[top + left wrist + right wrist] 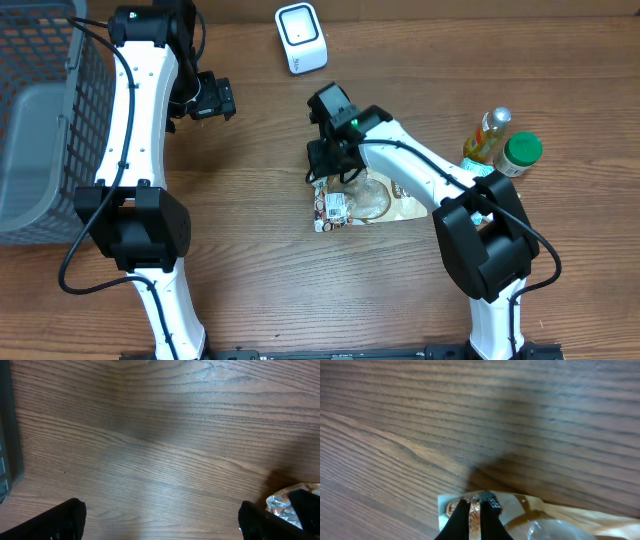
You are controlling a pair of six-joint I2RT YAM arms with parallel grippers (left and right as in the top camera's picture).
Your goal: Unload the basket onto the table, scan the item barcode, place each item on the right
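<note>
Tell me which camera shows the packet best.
Overhead: nearly the whole packet lies in view, with one edge under the right gripper and the arm crossing it. The right wrist view shows only that edge, pinched in the shut gripper. The left wrist view catches just a crinkled foil corner at lower right.

The brown wood-grain counter point(260, 300) is lit evenly from above; soft shadows are cast; wrist-view foregrounds are blurred.
</note>
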